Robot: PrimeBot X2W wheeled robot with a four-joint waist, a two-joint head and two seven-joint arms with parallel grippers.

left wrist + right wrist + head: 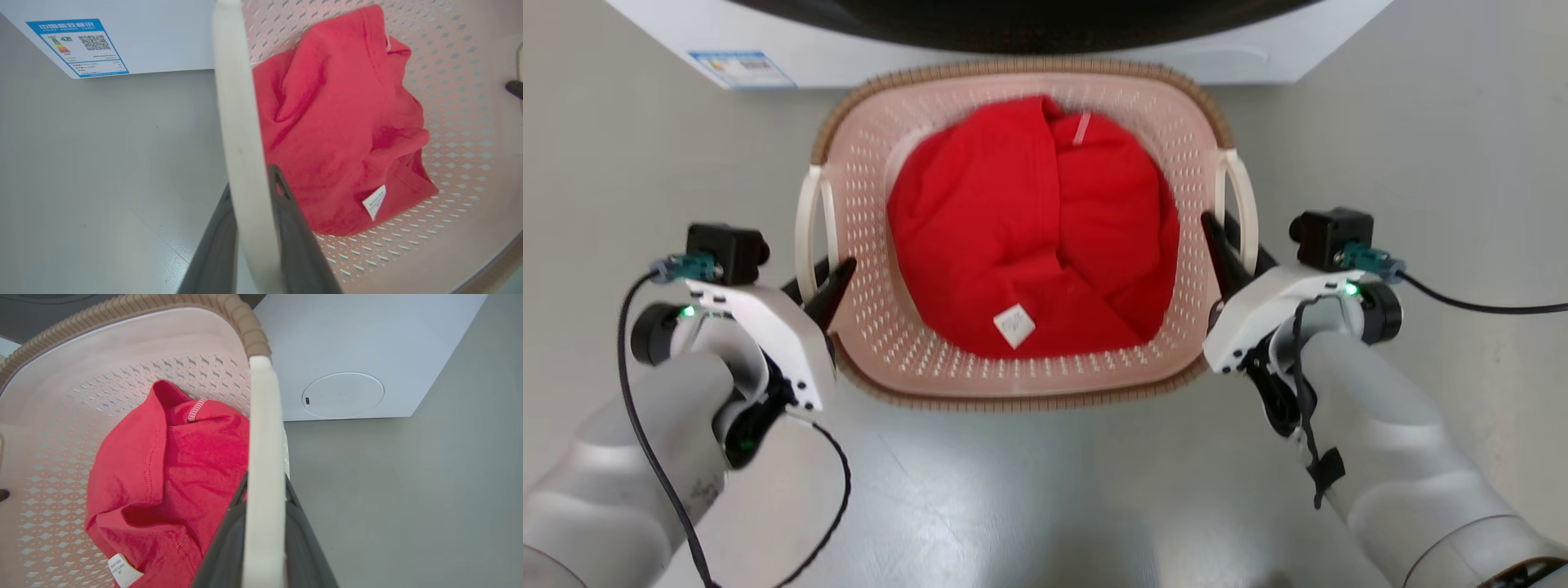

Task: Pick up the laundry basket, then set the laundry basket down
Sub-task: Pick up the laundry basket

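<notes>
The laundry basket (876, 160) is cream-pink and perforated, with a brown woven-look rim, and stands in the middle of the head view. A red garment (1029, 229) fills its bottom. My left gripper (821, 282) is shut on the basket's white left handle (809, 216); in the left wrist view the dark fingers (296, 241) clamp the handle (239, 122) from both sides. My right gripper (1233, 249) is shut on the right handle (1243, 204), and its fingers (304, 539) press against that handle (265, 428). I cannot tell whether the basket rests on the floor.
A white washing machine (849, 49) with a blue label (742, 69) stands right behind the basket's far rim. Grey floor (1045, 490) lies around the basket and between my forearms. Black cables hang from both wrists.
</notes>
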